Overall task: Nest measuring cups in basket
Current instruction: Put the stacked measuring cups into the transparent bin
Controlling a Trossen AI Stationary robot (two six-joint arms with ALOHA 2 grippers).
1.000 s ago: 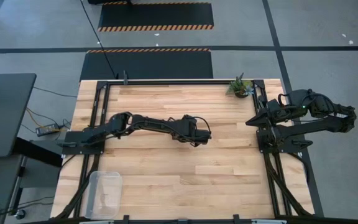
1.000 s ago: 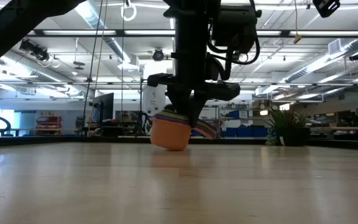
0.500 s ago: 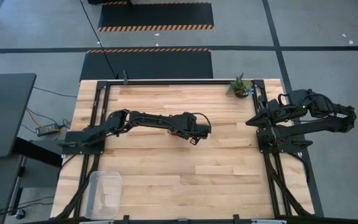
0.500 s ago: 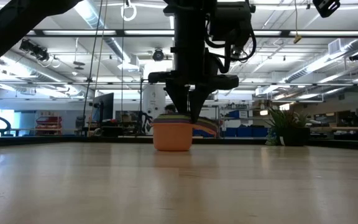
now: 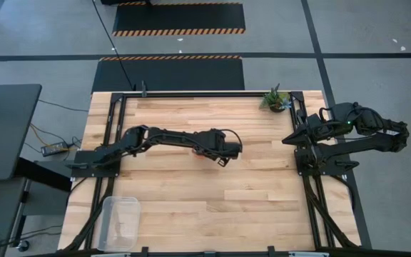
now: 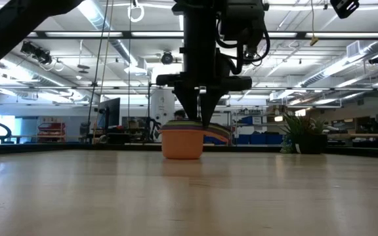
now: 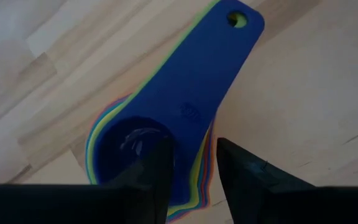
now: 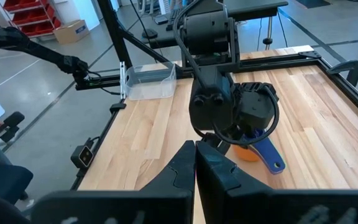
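Your worktop (image 5: 191, 193) carries the basket (image 5: 120, 221) at lower left, well apart from the nested measuring cups (image 6: 182, 141) at centre. Your left hand (image 7: 191, 165) straddles the stack's handle, fingers slightly parted, apparently not clamped. Your right hand (image 8: 196, 163), at the right edge, is closed, empty. Next: regrip, carry the stack to the basket.
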